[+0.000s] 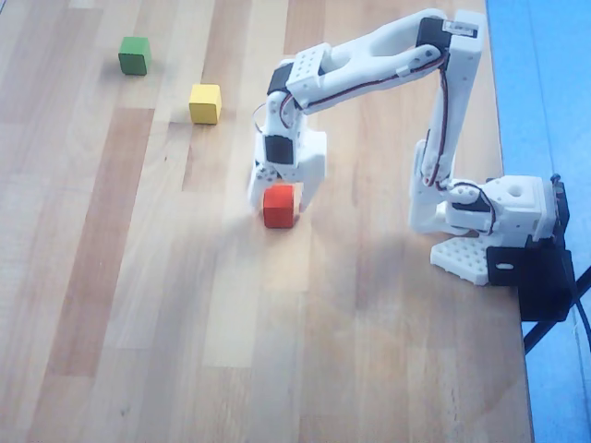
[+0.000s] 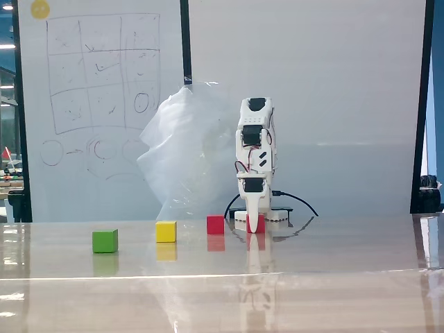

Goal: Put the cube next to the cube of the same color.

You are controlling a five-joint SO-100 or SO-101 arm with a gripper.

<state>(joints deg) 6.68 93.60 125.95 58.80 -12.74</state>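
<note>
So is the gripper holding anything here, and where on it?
Cannot be told: the gripper straddles a red cube on its two opposite sides, but contact isn't clear.

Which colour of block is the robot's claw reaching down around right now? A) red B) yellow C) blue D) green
A: in the overhead view the gripper straddles a red cube, while the green cube and yellow cube sit well away.

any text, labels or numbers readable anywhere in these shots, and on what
None can be read.
The white whiteboard in the fixed view carries only a hand-drawn grid, circles and faint scribbles, too blurred to read as words.
The white plastic robot arm and the coloured wooden cubes show no labels.
</note>
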